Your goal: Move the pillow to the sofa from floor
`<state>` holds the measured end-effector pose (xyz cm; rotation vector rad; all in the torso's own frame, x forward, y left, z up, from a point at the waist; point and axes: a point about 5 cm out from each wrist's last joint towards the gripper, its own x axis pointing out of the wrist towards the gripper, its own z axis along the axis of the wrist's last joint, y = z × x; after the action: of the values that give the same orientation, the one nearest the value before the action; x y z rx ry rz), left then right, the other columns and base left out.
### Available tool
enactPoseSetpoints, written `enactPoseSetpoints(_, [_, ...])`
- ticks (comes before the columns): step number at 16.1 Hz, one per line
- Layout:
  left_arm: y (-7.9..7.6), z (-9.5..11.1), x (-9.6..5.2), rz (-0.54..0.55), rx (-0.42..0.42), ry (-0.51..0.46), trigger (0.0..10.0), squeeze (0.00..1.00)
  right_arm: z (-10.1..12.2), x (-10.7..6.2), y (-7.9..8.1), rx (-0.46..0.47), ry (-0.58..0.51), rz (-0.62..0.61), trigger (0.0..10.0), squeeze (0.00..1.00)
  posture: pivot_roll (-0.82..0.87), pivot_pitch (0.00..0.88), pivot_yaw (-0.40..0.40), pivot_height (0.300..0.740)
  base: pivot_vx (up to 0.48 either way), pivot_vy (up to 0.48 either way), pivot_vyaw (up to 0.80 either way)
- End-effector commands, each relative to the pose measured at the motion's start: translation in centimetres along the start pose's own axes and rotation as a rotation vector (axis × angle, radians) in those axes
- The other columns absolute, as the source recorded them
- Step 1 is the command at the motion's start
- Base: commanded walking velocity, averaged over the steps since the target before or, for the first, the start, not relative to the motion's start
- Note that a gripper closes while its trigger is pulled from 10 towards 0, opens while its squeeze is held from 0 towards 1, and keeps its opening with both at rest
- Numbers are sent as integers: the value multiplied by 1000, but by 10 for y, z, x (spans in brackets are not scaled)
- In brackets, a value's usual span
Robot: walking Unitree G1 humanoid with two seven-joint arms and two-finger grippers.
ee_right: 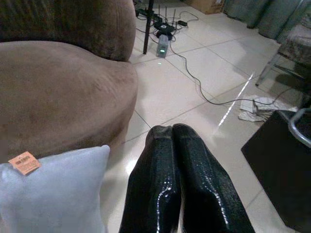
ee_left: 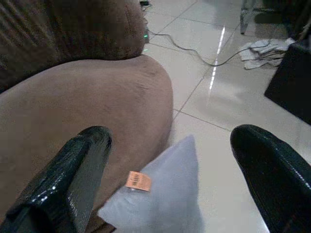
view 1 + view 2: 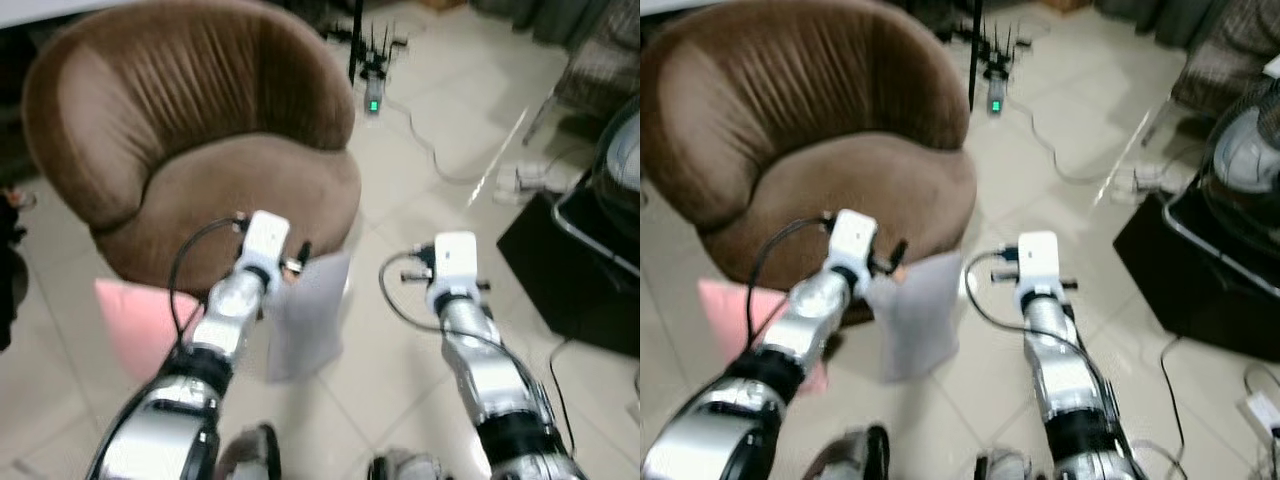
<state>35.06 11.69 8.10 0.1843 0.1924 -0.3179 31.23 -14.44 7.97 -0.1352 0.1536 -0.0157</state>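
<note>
A pale grey pillow with an orange tag stands on the tiled floor, leaning against the front of a round brown sofa chair. My left gripper is open just above the pillow's top edge, one finger over the seat side and the other over the floor. My right gripper is shut with nothing in it, hanging over the floor to the right of the pillow. A pink pillow lies on the floor to the left, partly behind my left arm.
A router with a green light and cables lie on the floor behind the chair. A black box and a fan stand at the right, with a crumpled cloth near them. Bare tiles stretch between chair and box.
</note>
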Motion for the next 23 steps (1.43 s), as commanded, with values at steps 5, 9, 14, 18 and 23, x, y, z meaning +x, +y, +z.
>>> enactPoseSetpoints(5, [4,4,0,4,13,-22,10000,0,-3,-1,-1,11,12,6,10000,0,-124,156,-63,719,0,0,0])
enactPoseSetpoints(9, [4,3,-1,0,-19,-20,10000,0,-4,-2,1,11,10,21,10000,0,-124,145,-64,719,225,0,0])
enactPoseSetpoints(14, [0,0,0,-27,-10,9,10000,0,-5,-3,1,12,11,26,10000,0,-127,145,-60,719,464,0,0])
enactPoseSetpoints(18, [-3,-1,-1,-51,10,6,10000,0,-6,-5,2,17,13,29,10000,0,-129,151,-58,719,480,0,0])
enactPoseSetpoints(23, [0,2,0,-16,1,-6,10000,0,-7,-6,4,23,15,35,10000,0,-126,160,-57,719,52,0,0])
